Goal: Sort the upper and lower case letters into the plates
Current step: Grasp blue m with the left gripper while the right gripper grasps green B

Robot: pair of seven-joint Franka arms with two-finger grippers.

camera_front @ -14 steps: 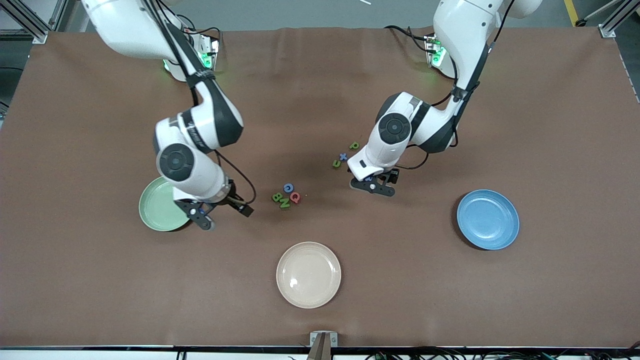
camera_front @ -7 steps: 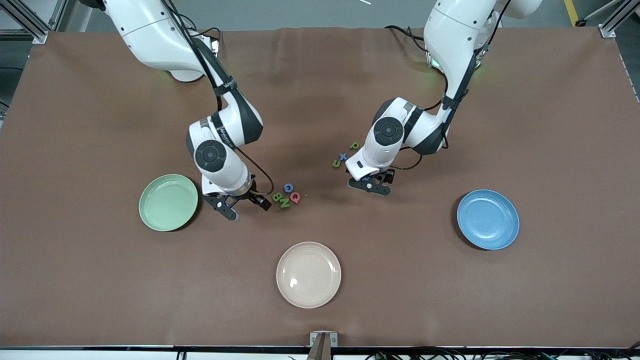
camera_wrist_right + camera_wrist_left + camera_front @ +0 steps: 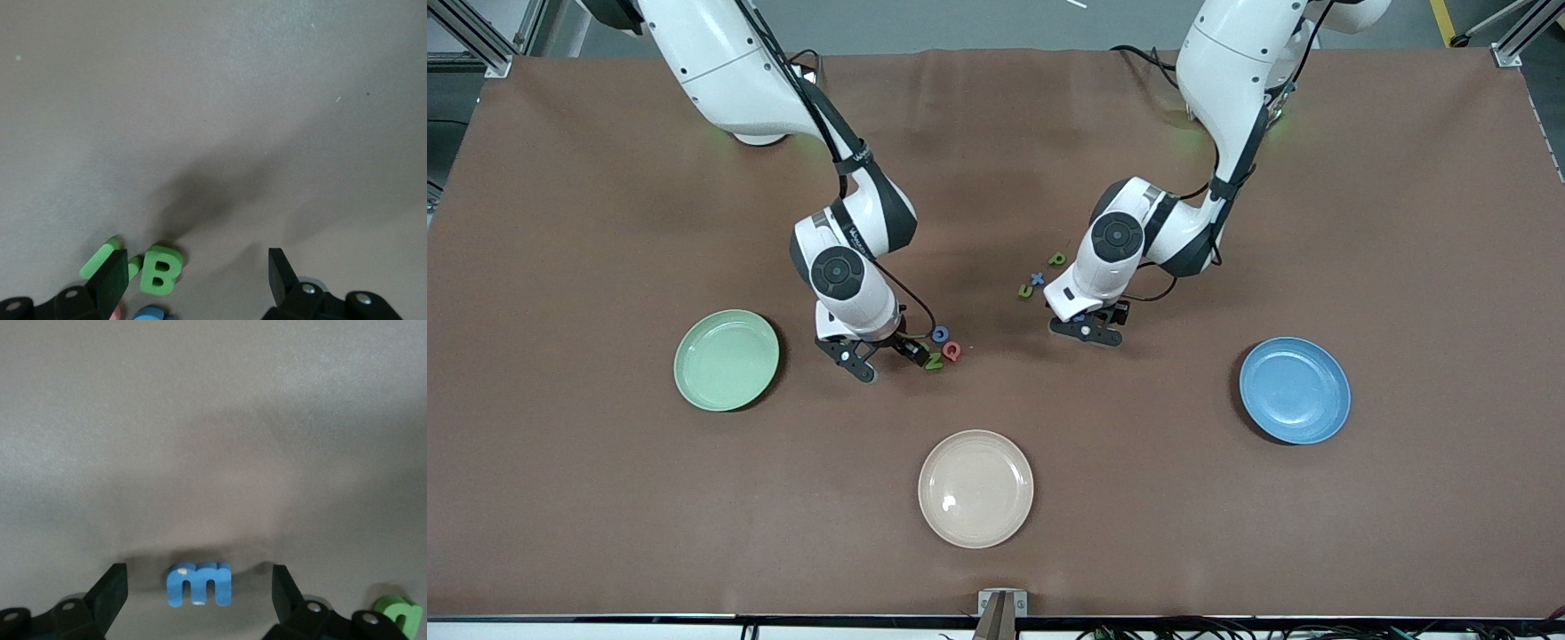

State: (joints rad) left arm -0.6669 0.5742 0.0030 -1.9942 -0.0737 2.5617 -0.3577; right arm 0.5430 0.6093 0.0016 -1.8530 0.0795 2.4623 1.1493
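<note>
The capitals lie mid-table: blue G [image 3: 940,333], red Q [image 3: 951,350], green N [image 3: 933,361]. My right gripper [image 3: 887,358] is open and low beside them; one finger covers the green B in the front view. In the right wrist view the B [image 3: 160,269] lies between the open fingers of my right gripper [image 3: 197,280], close to one finger. Green p [image 3: 1056,259], blue x [image 3: 1037,278] and green u [image 3: 1024,290] lie toward the robots. My left gripper [image 3: 1089,332] is open, low over the blue m [image 3: 199,584], which sits midway between its fingers. The mint green plate [image 3: 727,359] and blue plate [image 3: 1294,389] hold nothing.
A cream-beige plate [image 3: 975,488] sits nearer the front camera, mid-table. The brown table cover [image 3: 605,222] is bare toward both ends. A green small letter [image 3: 399,613] lies just outside one finger of the left gripper.
My right arm has swung from over the mint green plate's edge to the capital letters and come down beside them. My left gripper has come down, with little shift sideways.
</note>
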